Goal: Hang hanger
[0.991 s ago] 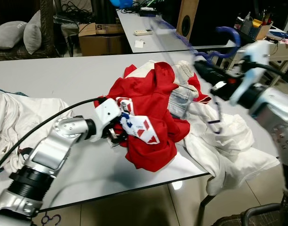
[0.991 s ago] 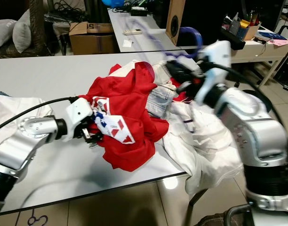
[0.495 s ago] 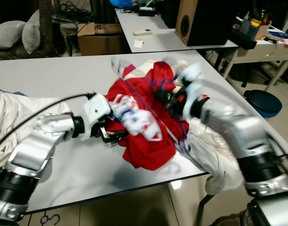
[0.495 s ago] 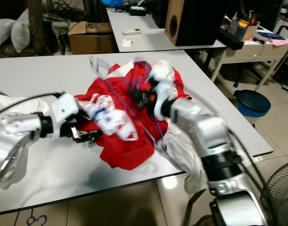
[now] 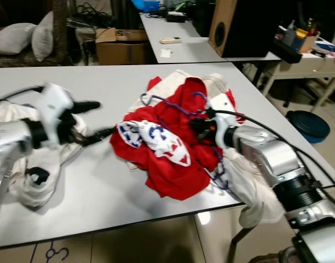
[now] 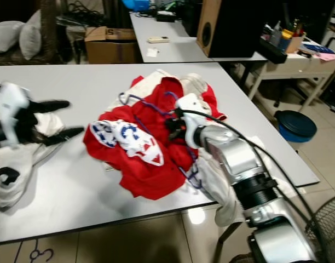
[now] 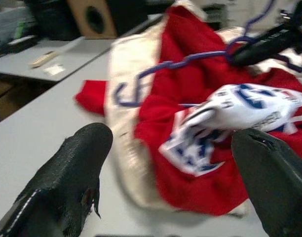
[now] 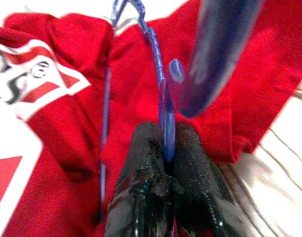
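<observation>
A thin blue wire hanger [image 5: 168, 104] lies tilted across a crumpled red garment [image 5: 175, 170] with a white, blue and red printed patch [image 5: 159, 139], in the middle of the grey table [image 5: 102, 192]. My right gripper [image 5: 198, 126] is over the garment's right side and is shut on the hanger's wire; in the right wrist view its fingertips [image 8: 153, 140] pinch the wire [image 8: 163, 108]. My left gripper [image 5: 91, 118] hovers left of the garment, open and holding nothing. The left wrist view has its fingers [image 7: 87, 148] spread wide, facing the garment [image 7: 200, 98].
White cloth [image 5: 30, 181] is piled at the table's left. A white garment [image 5: 255, 192] hangs over the right front edge. Behind are a second table with a remote [image 5: 170, 40], a speaker [image 5: 238, 27] and a cardboard box [image 5: 121, 44]. A blue bin [image 5: 304, 123] stands on the floor.
My left gripper has let go of the red garment and drawn back to the left, open. My right gripper has swung the hanger down from the upper right onto the garment.
</observation>
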Controlling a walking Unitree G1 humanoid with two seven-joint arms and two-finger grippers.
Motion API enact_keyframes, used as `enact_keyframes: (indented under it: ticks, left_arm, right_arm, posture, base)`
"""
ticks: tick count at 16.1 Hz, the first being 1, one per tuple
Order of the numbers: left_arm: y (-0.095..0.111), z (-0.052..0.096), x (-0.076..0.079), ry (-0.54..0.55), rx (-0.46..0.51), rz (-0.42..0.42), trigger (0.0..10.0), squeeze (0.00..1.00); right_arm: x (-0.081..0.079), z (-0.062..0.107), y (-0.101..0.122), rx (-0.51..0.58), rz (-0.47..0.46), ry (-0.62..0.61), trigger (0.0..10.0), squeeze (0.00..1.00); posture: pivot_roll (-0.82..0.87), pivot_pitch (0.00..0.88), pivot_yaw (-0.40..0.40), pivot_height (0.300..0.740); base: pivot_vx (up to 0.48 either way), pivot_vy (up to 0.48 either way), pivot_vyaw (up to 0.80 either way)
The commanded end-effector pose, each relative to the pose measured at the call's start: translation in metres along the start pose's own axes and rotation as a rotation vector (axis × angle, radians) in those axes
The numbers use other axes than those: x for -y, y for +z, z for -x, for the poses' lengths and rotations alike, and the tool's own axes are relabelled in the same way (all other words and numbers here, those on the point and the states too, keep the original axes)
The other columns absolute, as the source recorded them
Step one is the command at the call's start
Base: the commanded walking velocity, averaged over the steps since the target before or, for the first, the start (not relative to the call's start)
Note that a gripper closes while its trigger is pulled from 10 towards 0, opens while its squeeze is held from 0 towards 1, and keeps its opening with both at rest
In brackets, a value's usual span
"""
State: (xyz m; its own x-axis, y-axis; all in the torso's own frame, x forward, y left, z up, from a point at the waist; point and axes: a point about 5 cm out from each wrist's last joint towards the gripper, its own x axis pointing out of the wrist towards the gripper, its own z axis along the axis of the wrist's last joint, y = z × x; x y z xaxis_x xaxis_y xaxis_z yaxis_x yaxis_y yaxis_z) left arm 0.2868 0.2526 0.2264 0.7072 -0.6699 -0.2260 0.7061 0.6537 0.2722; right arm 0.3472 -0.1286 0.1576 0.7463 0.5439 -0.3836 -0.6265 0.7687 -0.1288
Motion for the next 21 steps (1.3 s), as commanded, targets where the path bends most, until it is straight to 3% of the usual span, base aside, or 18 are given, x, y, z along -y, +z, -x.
enact_keyframes:
  ticks: [1,3,4,5,6,7,8,10,13,16,18,20,21]
  left_arm:
    - [0.003,0.002,-0.007,0.048,0.019,0.0,10.0,1.0]
    - [-0.005,-0.012,-0.019,0.205,0.011,0.026,10.0,1.0]
    - [-0.012,-0.032,-0.019,0.257,0.018,0.067,10.0,1.0]
    - [-0.013,-0.037,-0.018,0.267,0.021,0.082,10.0,1.0]
    - [-0.021,-0.057,-0.013,0.289,0.024,0.118,10.0,0.72]
    - [-0.025,-0.074,-0.007,0.304,0.03,0.146,10.0,0.23]
    - [-0.027,-0.084,-0.003,0.312,0.033,0.17,10.0,0.0]
    - [-0.024,-0.099,0.008,0.295,0.064,0.191,10.0,0.0]
    - [-0.022,-0.093,0.004,0.394,0.089,0.194,10.0,0.0]
    - [-0.005,-0.074,0.022,0.474,0.179,0.139,10.0,0.0]
    - [-0.004,-0.066,0.036,0.515,0.189,0.186,10.0,0.0]
    - [-0.005,-0.057,0.062,0.524,0.188,0.254,10.0,0.0]
    - [-0.006,-0.056,0.067,0.522,0.181,0.261,10.0,0.0]
  right_arm:
    - [0.021,0.009,-0.027,-0.123,-0.016,-0.109,10.0,0.0]
    - [0.04,0.021,-0.025,-0.115,0.005,-0.187,10.0,0.0]
    - [0.052,0.029,-0.019,-0.091,0.017,-0.233,10.0,0.0]
    - [0.054,0.03,-0.017,-0.083,0.02,-0.243,10.0,0.0]
    - [0.055,0.037,0.0,0.037,-0.047,-0.202,10.0,0.0]
    - [0.053,0.046,0.019,0.162,-0.098,-0.138,10.0,0.0]
    - [0.051,0.052,0.029,0.225,-0.107,-0.1,10.0,0.0]
    - [0.041,0.069,0.052,0.338,-0.091,-0.028,10.0,0.0]
    - [0.027,0.084,0.066,0.428,-0.118,-0.015,10.0,0.0]
    - [-0.004,0.088,0.04,0.405,-0.137,-0.139,10.0,0.0]
    - [-0.02,0.089,0.028,0.421,-0.208,-0.191,10.0,0.0]
    - [-0.043,0.093,0.011,0.432,-0.303,-0.254,10.0,0.0]
    - [-0.047,0.094,0.008,0.431,-0.317,-0.262,10.0,0.0]
  posture:
    - [-0.04,0.0,-0.061,0.74]
    - [-0.04,0.0,-0.057,0.74]
    - [-0.05,0.0,-0.053,0.74]
    - [-0.05,0.0,-0.053,0.74]
    - [-0.06,0.0,-0.042,0.74]
    - [-0.07,0.0,-0.035,0.74]
    - [-0.08,0.0,-0.027,0.74]
    - [-0.1,0.0,-0.014,0.74]
    - [-0.1,0.0,-0.02,0.74]
    - [-0.08,0.0,-0.022,0.74]
    - [-0.08,0.0,-0.011,0.74]
    - [-0.07,0.0,-0.007,0.74]
    - [-0.06,0.0,-0.01,0.74]
  base:
    - [0.0,0.0,0.0]
    - [0.0,0.0,0.0]
    - [0.0,0.0,0.0]
    - [0.0,0.0,0.0]
    - [0.0,0.0,0.0]
    - [0.0,0.0,0.0]
    - [0.0,0.0,0.0]
    - [0.0,0.0,0.0]
    - [0.0,0.0,0.0]
    - [0.0,0.0,0.0]
    - [0.0,0.0,0.0]
    - [0.0,0.0,0.0]
    - [0.0,0.0,0.0]
